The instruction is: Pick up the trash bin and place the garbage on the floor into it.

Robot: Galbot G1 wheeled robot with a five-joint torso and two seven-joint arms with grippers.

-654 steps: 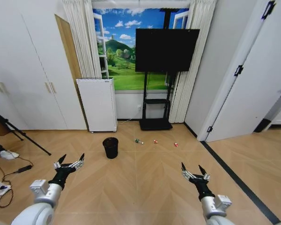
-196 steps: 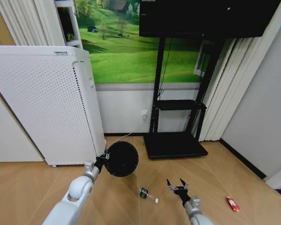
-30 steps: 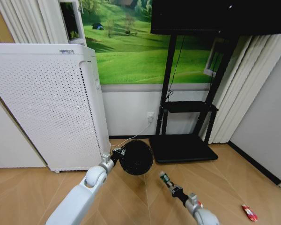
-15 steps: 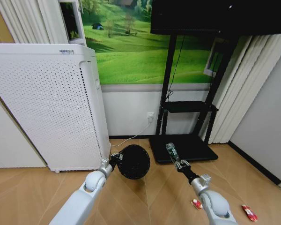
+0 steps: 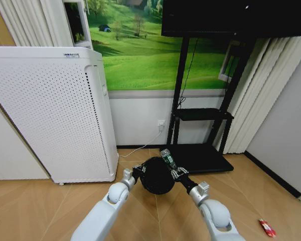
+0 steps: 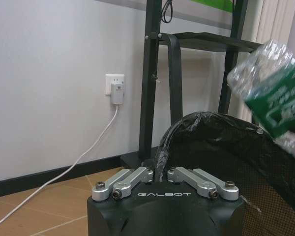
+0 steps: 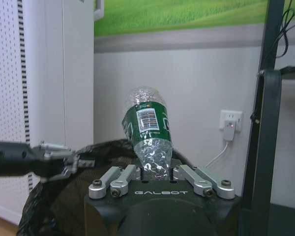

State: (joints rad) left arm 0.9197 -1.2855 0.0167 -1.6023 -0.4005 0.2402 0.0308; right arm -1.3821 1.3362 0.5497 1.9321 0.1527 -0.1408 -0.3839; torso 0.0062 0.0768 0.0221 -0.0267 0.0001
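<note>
Step in hand: first piece of garbage, the bottle (image 5: 166,159), is held at the bin mouth, release pending. Trash bin (image 5: 157,175) is held off the floor by the left gripper (image 6: 160,173), fingers closed together on the near rim w/ the liner (image 6: 221,142) pinched between them; bin mouth is tipped toward the head cam. Right gripper (image 7: 157,173) is clamped on the bottle's lower end, bottle sticking up and slightly tilted away from the fingers, green label (image 7: 146,119) facing the wrist cam. From the right gripper, the bin rim sits just below and ahead, and the left gripper (image 7: 64,160) is seen across the opening at the far rim. In left wrist view the bottle (image 6: 273,93) hangs above the liner opening, close over the rim on the side away from the fingers. Whether the bottle is fully inside the rim line can't be told. Judged next: right gripper to be shifted a bit more over the mouth centre, then opened so the bottle drops in; bin to be kept steady, mouth tilted up enough so nothing rolls out. Two red-and-white wrappers are left on the floor, one well to the right of the right gripper.
</note>
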